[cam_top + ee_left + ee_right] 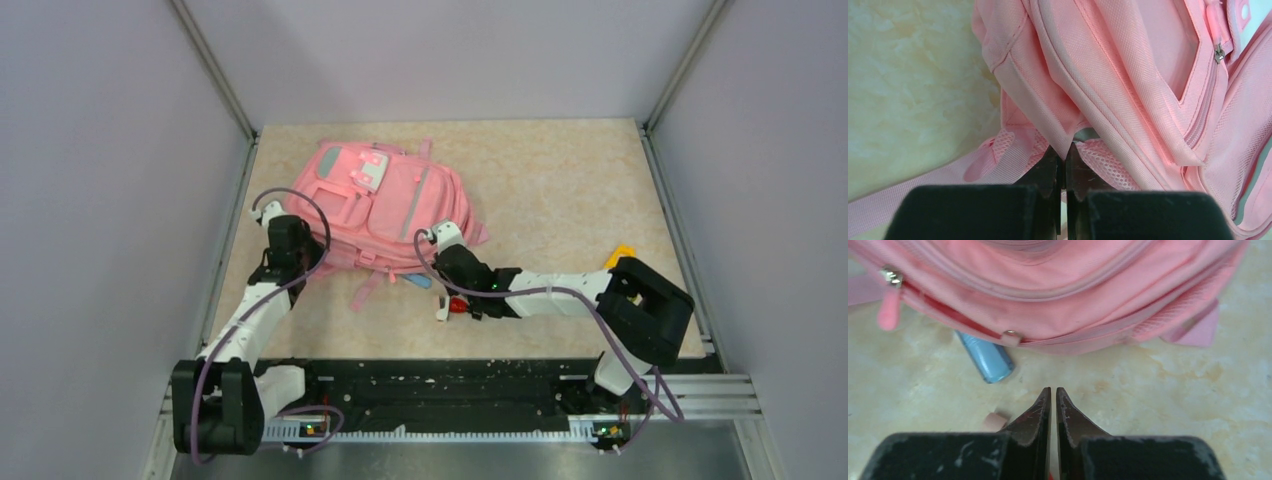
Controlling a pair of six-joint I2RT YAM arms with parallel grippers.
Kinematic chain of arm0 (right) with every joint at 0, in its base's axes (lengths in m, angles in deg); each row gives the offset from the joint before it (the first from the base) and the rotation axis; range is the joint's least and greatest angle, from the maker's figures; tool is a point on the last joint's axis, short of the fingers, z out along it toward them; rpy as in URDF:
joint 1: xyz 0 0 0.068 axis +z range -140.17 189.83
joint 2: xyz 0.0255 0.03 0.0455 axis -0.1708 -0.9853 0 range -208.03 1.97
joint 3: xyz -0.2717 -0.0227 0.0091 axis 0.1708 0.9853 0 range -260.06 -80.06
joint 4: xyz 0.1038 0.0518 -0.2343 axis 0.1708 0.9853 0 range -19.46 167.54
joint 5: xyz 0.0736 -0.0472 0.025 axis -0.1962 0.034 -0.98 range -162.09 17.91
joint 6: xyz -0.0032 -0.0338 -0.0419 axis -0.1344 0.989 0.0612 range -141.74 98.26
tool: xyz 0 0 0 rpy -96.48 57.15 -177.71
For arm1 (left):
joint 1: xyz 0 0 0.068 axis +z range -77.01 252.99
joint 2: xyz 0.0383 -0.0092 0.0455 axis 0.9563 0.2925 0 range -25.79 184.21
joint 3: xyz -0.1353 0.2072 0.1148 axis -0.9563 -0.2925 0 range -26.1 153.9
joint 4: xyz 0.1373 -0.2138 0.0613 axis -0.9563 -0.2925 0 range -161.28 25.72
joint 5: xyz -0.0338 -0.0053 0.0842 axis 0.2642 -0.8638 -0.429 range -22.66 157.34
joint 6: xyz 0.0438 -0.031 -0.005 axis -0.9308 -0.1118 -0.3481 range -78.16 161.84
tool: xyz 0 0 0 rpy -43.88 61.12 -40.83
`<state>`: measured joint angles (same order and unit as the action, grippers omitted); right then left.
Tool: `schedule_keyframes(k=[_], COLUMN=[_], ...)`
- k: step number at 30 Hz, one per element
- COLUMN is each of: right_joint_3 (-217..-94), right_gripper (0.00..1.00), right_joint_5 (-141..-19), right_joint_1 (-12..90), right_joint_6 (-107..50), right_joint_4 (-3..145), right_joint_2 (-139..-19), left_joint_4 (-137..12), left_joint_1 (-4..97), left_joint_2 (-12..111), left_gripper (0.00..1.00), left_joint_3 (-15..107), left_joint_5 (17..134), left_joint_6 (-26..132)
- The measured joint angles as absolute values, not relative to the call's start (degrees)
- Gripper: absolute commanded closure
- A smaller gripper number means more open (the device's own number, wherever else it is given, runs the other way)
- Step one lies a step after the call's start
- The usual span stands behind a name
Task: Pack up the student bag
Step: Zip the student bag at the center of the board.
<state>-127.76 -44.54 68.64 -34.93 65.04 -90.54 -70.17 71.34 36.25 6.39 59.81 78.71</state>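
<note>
Left wrist: left gripper (1065, 156) pinches woven pink student bag (1128, 75) — right gripper (1053, 392) closed.

The student bag (380, 205) is lying flat on the table (560, 180), towards the back left. The left gripper (1065, 155) is sitting at the bag's left near corner, its tips touching a fold of fabric there. The right gripper (1053, 390) is pointing at the bag's near edge, just short of it. A small tube (987, 359) is poking out from under that edge, left of the right gripper. A small object (620, 254) is lying well to the right, behind the right arm's elbow.
</note>
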Motion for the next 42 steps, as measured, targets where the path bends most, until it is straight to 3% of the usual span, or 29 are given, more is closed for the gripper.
schedule_keyframes(k=[8,11,20,36,38,42], right_joint_3=[-132.0,-133.9,-140.6,-146.6,-146.6,-146.6], right_gripper=[0.48,0.43,0.43,0.59,0.67,0.97], right_joint_5=[-57.7,-59.9,-60.0,-56.9,-56.6,-56.1], right_joint_1=[70.8,72.5,73.5,73.1,72.9,72.0], right_joint_6=[-38.6,-41.0,-47.3,-53.1,-53.3,-53.9], right_joint_4=[63.9,61.7,59.9,63.2,63.3,63.4], right_joint_2=[-91.0,-92.7,-101.8,-109.3,-109.6,-109.9], left_joint_4=[-70.2,-70.4,-70.8,-70.9,-70.8,-71.1], left_joint_1=[71.5,71.5,71.5,71.6,71.7,71.8], left_joint_2=[35.2,33.5,31.9,30.9,30.9,30.6], left_gripper=[1.0,1.0,1.0,1.0,1.0,1.0], left_joint_3=[6.4,6.3,5.8,5.3,5.3,5.3], left_joint_5=[61.2,62.1,63.3,63.9,64.1,64.4], left_joint_6=[77.6,77.6,77.7,77.7,77.7,77.7])
